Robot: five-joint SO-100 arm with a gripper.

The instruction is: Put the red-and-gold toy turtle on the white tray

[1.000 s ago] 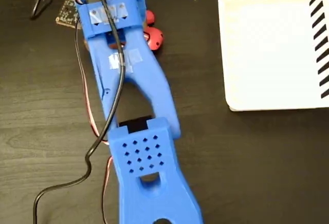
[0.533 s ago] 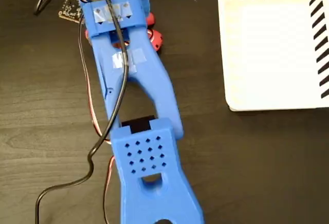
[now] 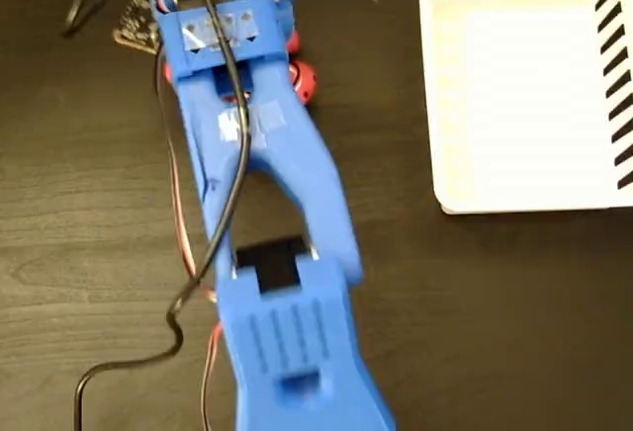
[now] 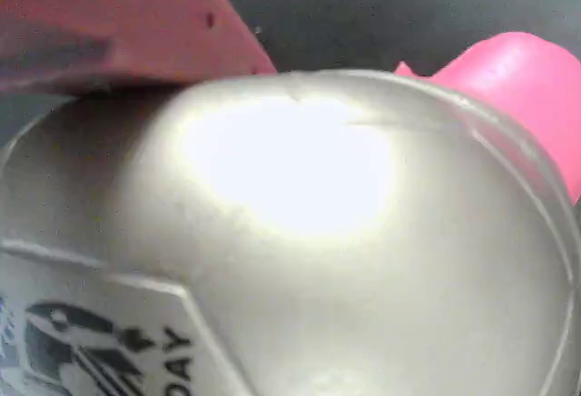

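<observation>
The red-and-gold toy turtle [image 4: 300, 232] fills the wrist view, its shiny gold shell very close, with black print at the lower left and a pink-red limb [image 4: 517, 87] at the right. In the fixed view only red bits of the turtle [image 3: 305, 78] peek out from under the blue arm. The gripper [image 3: 223, 26] sits directly over the turtle at the top left; its fingers are hidden beneath the wrist, so their state does not show. The white tray [image 3: 524, 105], with black diagonal stripes on two edges, lies at the top right, far from the turtle.
The blue arm [image 3: 287, 253] runs from the bottom centre up to the top left over a dark wooden table. Black and red cables [image 3: 188, 283] trail along its left side. A small circuit board [image 3: 134, 26] sits left of the gripper.
The arm has shifted slightly right and down in the view, still over the turtle, so less red shows beside it. Its lower link has tilted and looks blurred.
</observation>
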